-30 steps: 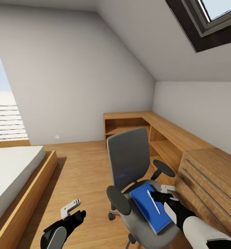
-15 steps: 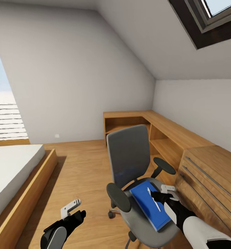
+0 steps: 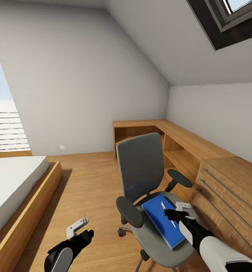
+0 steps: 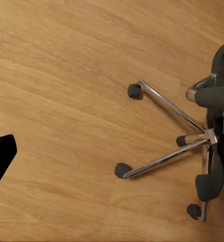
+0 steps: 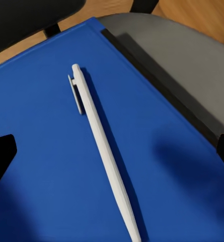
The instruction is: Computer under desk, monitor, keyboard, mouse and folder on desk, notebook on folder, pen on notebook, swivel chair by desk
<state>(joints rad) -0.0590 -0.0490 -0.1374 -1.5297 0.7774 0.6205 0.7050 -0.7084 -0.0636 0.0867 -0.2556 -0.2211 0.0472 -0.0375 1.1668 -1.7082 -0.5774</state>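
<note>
Pen pickup: right claw (image 3: pixel 175 211), spread, hangs just above the pen (image 5: pixel 102 146) on the blue folder (image 5: pixel 46 166); next, lower and pinch; left claw (image 3: pixel 80 227) spread

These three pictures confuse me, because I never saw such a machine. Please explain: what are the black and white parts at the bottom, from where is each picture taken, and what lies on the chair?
It is a simulated wheeled robot with two arms; each arm ends in a claw. The large picture comes from a camera on its head, looking forward and down into a bedroom. At the bottom you see the left claw above the wooden floor, and the right claw over the swivel chair. On the chair's seat lies a blue folder with a white pen on top.

The two small pictures come from cameras near each claw. The left one looks down at the chair's chrome wheeled base. The right one looks closely at the pen on the folder. Both claws look open, and neither holds anything.
</note>
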